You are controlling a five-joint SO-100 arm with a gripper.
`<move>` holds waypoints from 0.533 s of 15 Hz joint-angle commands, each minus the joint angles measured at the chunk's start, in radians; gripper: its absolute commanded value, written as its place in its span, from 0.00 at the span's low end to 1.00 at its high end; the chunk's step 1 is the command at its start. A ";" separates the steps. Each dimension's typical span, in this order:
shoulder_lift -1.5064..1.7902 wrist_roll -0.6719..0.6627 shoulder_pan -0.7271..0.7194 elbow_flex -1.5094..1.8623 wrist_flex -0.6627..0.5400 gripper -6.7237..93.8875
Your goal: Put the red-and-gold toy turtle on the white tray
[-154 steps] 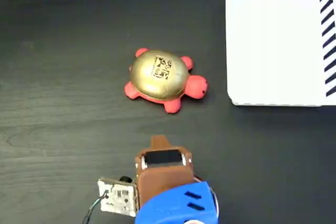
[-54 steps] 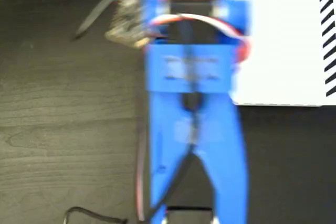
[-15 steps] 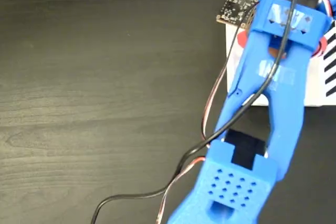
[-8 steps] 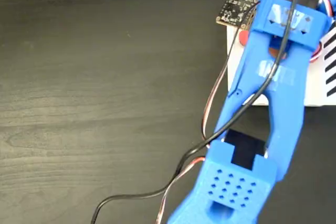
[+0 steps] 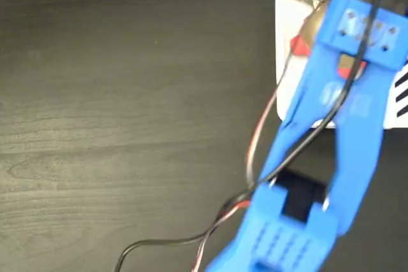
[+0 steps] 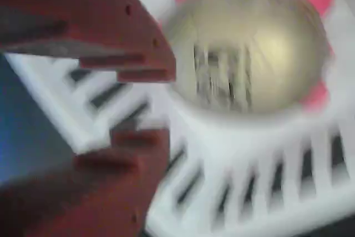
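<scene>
Resting on the white tray (image 6: 233, 154), the red-and-gold toy turtle (image 6: 252, 54) fills the upper part of the blurred wrist view, its gold shell and dark code mark facing the camera and coral feet showing at its edges. The gripper (image 6: 141, 104) stands parted: its two red-brown fingers (image 6: 119, 31) sit at the left of that view with a clear gap between them, and neither touches the turtle. In the fixed view the blue arm (image 5: 331, 132) stretches diagonally across the dark wood table (image 5: 127, 93) and over the tray's left part (image 5: 284, 81), hiding most of the toy; only a red foot (image 5: 299, 45) and a sliver of gold peek out beside it.

By my reading, this is the release step, with the turtle set down inside the striped border. What remains calls for the arm to lift clear and pull away without the fingers brushing the shell and nudging it toward the tray's edge.
</scene>
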 commanded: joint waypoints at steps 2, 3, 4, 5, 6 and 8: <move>0.440 0.031 -0.098 0.256 -0.153 0.07; 0.554 0.038 -0.152 0.380 -0.213 0.07; 0.660 0.040 -0.212 0.506 -0.265 0.07; 0.778 0.040 -0.272 0.660 -0.336 0.07; 0.897 0.035 -0.328 0.830 -0.417 0.07; 1.132 0.003 -0.422 1.203 -0.638 0.07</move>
